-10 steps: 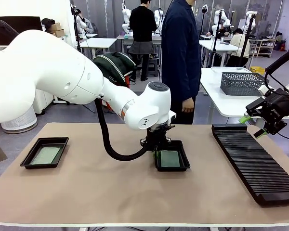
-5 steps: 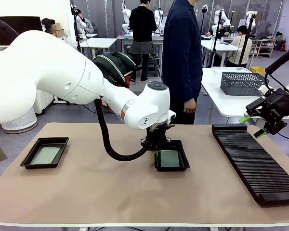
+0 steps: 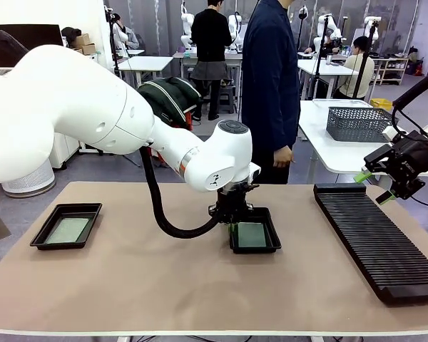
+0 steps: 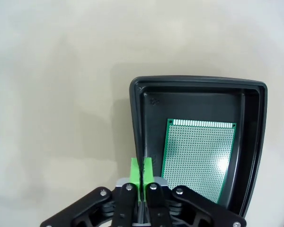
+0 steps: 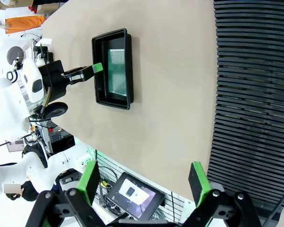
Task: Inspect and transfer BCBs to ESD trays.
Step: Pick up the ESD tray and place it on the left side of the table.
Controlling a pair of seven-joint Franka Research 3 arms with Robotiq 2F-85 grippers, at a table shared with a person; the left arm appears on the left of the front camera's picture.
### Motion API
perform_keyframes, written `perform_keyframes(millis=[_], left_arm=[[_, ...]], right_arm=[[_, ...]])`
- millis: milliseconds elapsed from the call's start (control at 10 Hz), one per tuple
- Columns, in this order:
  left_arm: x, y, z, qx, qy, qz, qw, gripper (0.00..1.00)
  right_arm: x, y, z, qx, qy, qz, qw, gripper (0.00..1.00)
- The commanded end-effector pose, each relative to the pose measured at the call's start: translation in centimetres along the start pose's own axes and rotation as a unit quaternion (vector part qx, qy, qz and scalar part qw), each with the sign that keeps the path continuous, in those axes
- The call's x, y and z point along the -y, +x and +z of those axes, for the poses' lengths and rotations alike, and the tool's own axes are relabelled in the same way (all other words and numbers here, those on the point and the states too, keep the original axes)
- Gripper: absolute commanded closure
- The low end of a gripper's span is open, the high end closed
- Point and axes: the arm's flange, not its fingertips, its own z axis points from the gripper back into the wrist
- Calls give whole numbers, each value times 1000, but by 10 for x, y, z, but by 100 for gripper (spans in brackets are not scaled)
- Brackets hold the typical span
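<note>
A green perforated BCB [image 4: 198,157] is seen lying flat on the floor of a black ESD tray [image 4: 137,118] in the lower right of the left wrist view; in the front view this tray [image 3: 274,246] sits just below the middle of the frame. A second BCB [image 3: 66,230] rests in another ESD tray [image 3: 43,231] at the left of the front view.

The left gripper [image 4: 142,171] is held over the tray's near wall with its green pads pressed together and the wall clamped between them. The right gripper [image 5: 144,182] is held spread wide and empty, high above the black slotted rack [image 3: 374,239] at the right of the front view.

A snag is judged possible: the closed fingers grip the tray's rim, so a sideways pull could drag the light tray across the tan table [image 3: 164,285] or tip it, shaking the board loose.

A person [image 3: 269,78] stands at the upper middle of the front view.
</note>
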Motion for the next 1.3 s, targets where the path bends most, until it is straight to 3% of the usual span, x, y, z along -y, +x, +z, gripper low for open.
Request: perform_keyframes(millis=[0,400,1200], left_arm=[[-1,-2,-2,-1,2,-2,1000,100],[0,0,0,0,0,0,1000,97],[-117,31,11,-3,-193,34,981,97]], right_arm=[[0,-3,-3,11,-3,-9,1000,0],[0,-3,-3,11,-3,-9,1000,0],[0,-3,-3,11,-3,-9,1000,0]])
